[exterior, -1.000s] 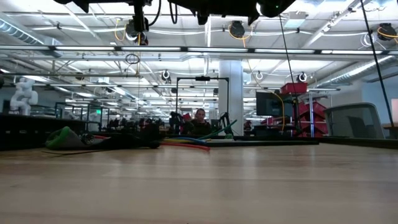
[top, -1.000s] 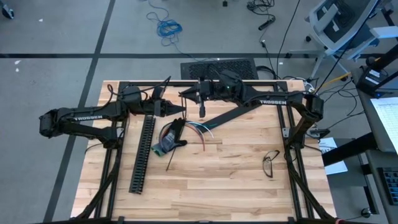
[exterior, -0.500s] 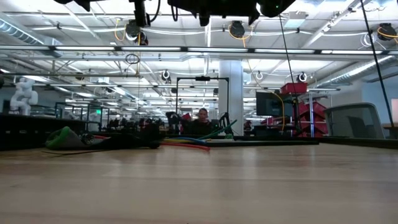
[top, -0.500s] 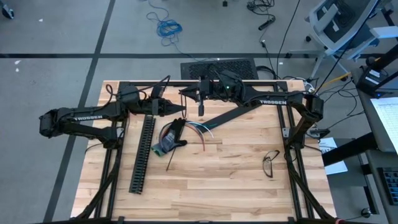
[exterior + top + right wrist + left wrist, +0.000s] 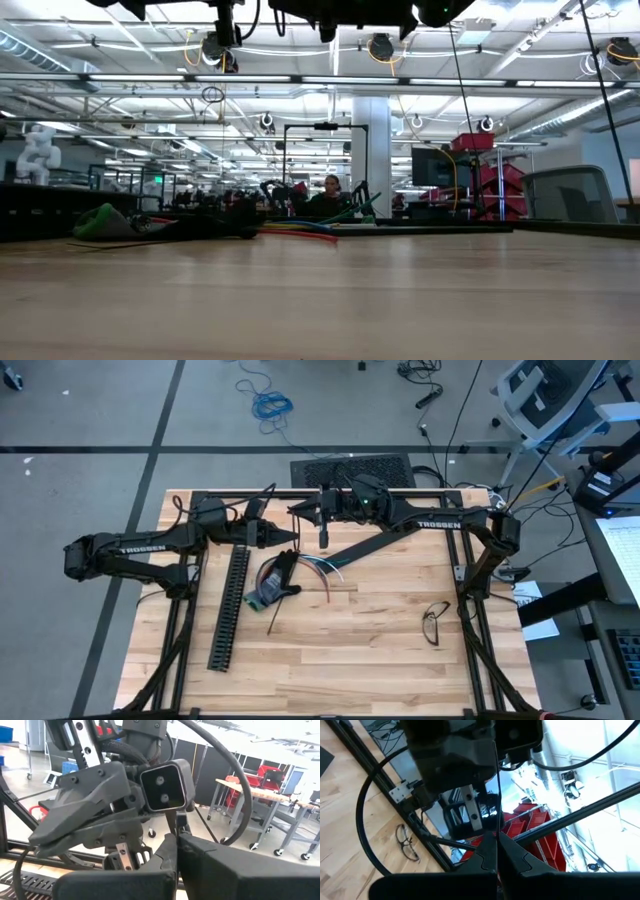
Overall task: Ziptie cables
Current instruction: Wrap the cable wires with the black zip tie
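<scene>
nothing of consequence has moved on the table over the last second; i see both arms parked as they were, and only a person far off in the room behind, seen from the low view, has shifted a little to the side. my left gripper (image 5: 292, 536) hovers high near the far edge of the table (image 5: 380, 660), jaws together on a thin black ziptie. my right gripper (image 5: 297, 511) faces it from the other side, just beside it, jaws also together on the ziptie; each wrist view shows the other arm's wrist close in front of its own shut fingertips.

the cables (image 5: 318, 568) lie on the table below and slightly nearer than the two grippers, a loose fan of coloured wires lying around a dark grey work glove with a green cuff. beside them, on the left arm's side, lies the long black slotted channel (image 5: 230, 607). a pair of glasses (image 5: 434, 622) sits well apart toward the right arm's side.

i judge that the task is under way: the wires are unbundled and untouched, but i have a ziptie between my two grippers. with no change in hand, the next move would be to go on working the ziptie between the two grippers.
</scene>
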`<state>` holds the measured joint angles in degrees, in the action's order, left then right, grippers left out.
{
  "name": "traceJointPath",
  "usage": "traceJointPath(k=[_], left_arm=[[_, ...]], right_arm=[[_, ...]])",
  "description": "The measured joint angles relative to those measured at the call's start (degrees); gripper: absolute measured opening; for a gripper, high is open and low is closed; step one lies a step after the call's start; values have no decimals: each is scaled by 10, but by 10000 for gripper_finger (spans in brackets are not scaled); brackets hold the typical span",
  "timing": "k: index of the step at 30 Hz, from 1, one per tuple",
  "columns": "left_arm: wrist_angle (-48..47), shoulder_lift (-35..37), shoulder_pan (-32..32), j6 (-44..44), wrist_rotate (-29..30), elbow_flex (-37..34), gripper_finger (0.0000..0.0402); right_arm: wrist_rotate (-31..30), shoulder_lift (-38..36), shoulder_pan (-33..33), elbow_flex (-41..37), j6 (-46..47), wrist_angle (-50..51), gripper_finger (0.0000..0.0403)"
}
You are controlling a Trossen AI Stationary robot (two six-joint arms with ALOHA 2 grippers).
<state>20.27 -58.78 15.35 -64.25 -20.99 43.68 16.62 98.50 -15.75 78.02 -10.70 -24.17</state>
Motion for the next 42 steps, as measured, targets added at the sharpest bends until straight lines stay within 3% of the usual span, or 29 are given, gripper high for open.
traceJointPath(k=[42], left_arm=[[18, 5, 2, -38, 39, 0, 1]], right_arm=[[17, 0, 21, 0, -35, 7, 0]])
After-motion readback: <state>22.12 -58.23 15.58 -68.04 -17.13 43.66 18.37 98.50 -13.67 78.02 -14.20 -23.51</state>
